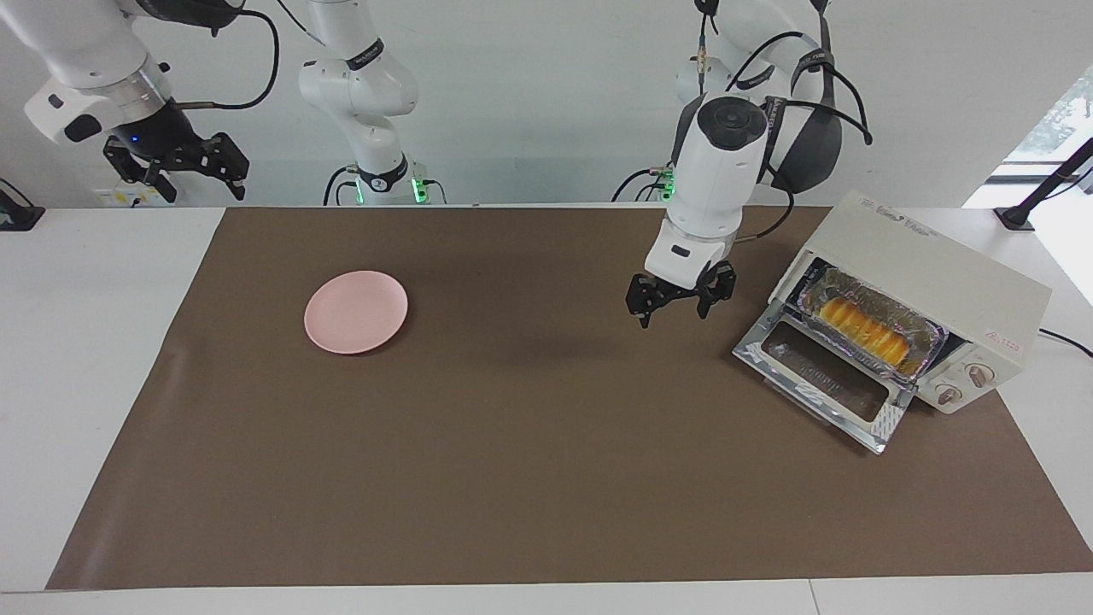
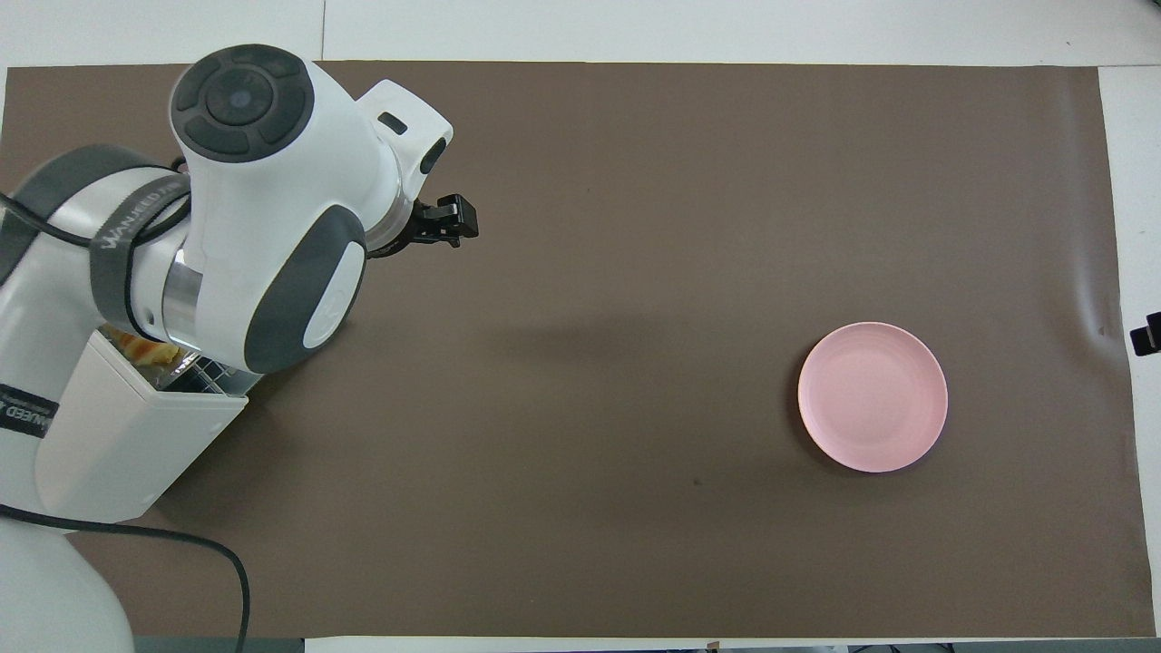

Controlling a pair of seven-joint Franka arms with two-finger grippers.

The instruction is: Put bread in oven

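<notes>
we judge the loading done: the bread (image 1: 864,332) lies in its foil tray (image 1: 926,336) inside the oven (image 1: 939,286) at the frame's right, door (image 1: 820,384) down, our left hand (image 1: 679,299) released and empty mid-frame, right hand (image 1: 178,161) waiting released upper left.

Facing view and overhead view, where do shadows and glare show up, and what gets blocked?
Facing view: a soft dark shadow lies on the brown mat under the raised left hand; bright daylight washes out the window corner; the foil tray around the bread glints. Overhead view: the left arm covers most of the oven mouth, with only a sliver of bread showing.
</notes>
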